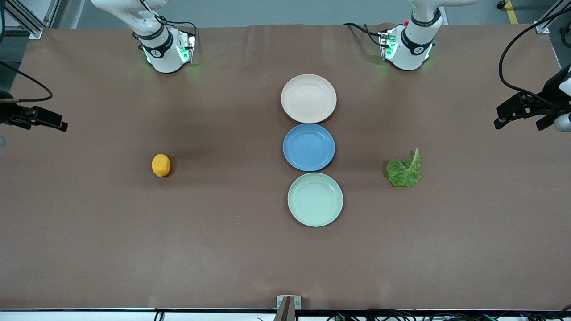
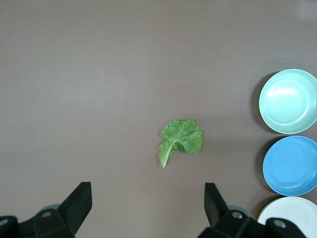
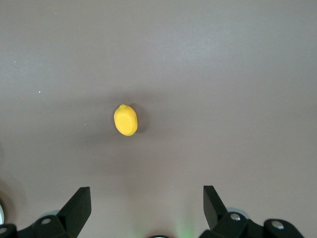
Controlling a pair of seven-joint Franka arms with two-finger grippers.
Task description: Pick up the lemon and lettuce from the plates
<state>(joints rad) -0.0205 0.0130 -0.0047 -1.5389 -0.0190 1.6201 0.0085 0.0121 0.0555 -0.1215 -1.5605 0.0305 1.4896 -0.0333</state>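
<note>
Yellow lemon (image 1: pixel 161 165) lies alone on brown table (image 1: pixel 89 232); both grippers unclenched, holding nothing.

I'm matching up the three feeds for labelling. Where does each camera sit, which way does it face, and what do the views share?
Front view: high across the table, facing both arm bases; lemon, lettuce and three plates lie below.
Left wrist view: looks down past the open left gripper at the lettuce and plates.
Right wrist view: looks down past the open right gripper at the lemon.
Shared: front and left wrist views both show the lettuce and the green plate.
</note>
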